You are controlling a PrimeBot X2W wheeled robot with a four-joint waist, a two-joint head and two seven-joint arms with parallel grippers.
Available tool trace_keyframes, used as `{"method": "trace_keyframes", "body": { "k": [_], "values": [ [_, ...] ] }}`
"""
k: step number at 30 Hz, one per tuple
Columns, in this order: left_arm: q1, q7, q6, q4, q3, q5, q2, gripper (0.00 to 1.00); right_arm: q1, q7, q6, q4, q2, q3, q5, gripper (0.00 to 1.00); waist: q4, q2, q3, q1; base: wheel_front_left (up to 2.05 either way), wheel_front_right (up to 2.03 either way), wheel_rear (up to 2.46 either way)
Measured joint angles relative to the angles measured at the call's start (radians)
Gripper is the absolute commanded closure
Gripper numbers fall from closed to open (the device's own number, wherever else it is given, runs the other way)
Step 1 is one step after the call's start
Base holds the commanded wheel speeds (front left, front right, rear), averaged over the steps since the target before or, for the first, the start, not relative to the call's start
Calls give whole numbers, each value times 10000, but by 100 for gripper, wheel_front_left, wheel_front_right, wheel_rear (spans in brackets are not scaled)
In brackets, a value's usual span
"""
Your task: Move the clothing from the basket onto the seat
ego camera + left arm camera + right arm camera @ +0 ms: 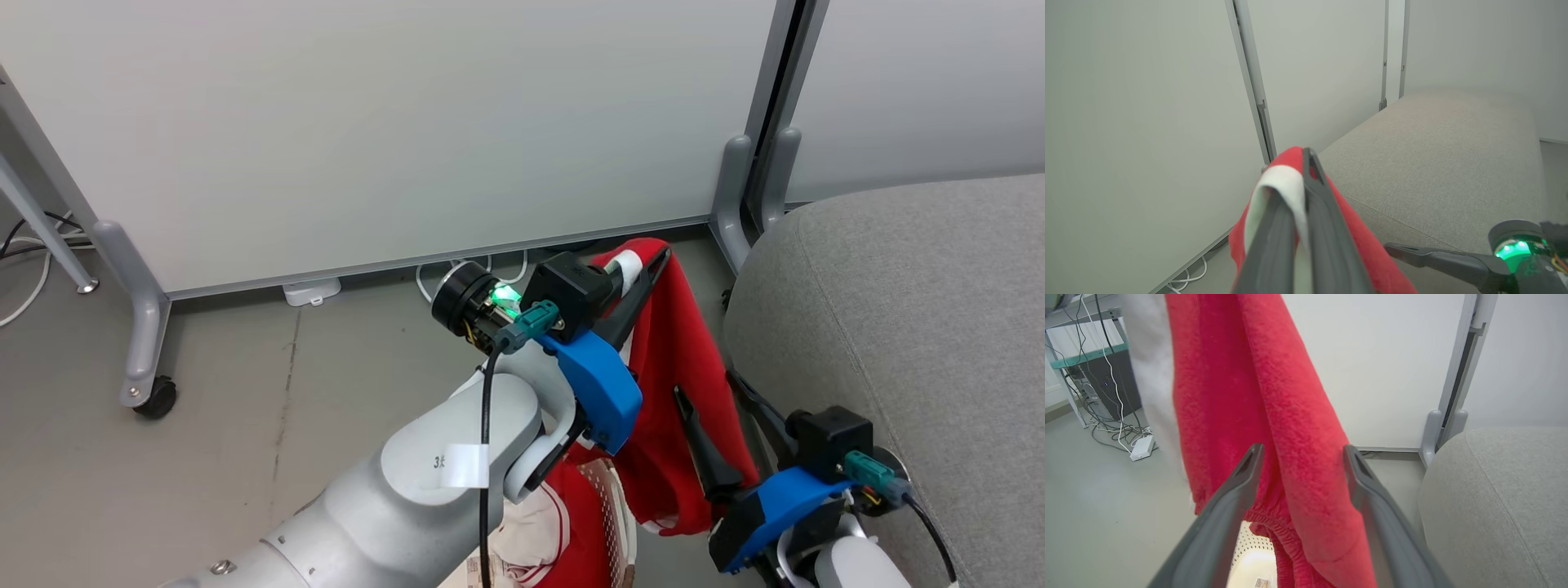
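- The left gripper point(653, 269) is clamped shut on the top of a red garment point(678, 351), pinching a white-trimmed edge. The cloth hangs down from it in a long fold.
- The right gripper point(704, 384) is open. In its wrist view its two fingers stand either side of the hanging fold, with no grip on it.
- In the head view the garment hangs at about 5 o'clock from centre. The seat point(898, 327) lies just beside it at 3 o'clock, and a pale partition point(408, 122) stands at 12 o'clock.
- The garment's gathered hem dangles over the basket point(1245, 547), whose perforated cream inside shows at 6 o'clock in the right wrist view. I cannot tell whether the hem touches the basket.
- A second garment point(571, 523), red with white panels, lies bunched low at 6 o'clock in the head view, under the left forearm. It appears to be in the basket.
- Progress, as I judge it: the first garment is raised but not yet over the seat, and the grey cushion that shows carries no clothing. The task looks to be in its early part.
- What is left: carry the held garment toward 3 o'clock, lay it on the seat and let go. Then go back to 6 o'clock for the second garment and do the same.
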Motion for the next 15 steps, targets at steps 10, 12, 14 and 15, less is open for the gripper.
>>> {"method": "trace_keyframes", "body": {
  "k": [10, 12, 14, 15],
  "values": [
    [-214, -224, -6, -81, -612, -533, 2, 100, -1196, 516, -2, 782, 0, 416, -631, 0, 37, 0, 45, 1, 0, 0, 0],
    [-227, -240, -73, -88, -732, -658, 2, 100, -1485, 533, 0, 1047, 0, 610, -644, 0, 25, 0, 31, 1, 0, 0, 0],
    [-233, -253, -88, -94, -865, -757, 2, 100, -1766, 560, 0, 1329, 4, 755, -694, 0, 9, 0, 14, 1, 0, 0, 0],
    [-244, -255, -92, -100, -913, -800, 0, 100, -1900, 575, 0, 1484, 0, 807, -698, 0, 4, 0, 3, 1, 0, 0, 0]
  ]
}}
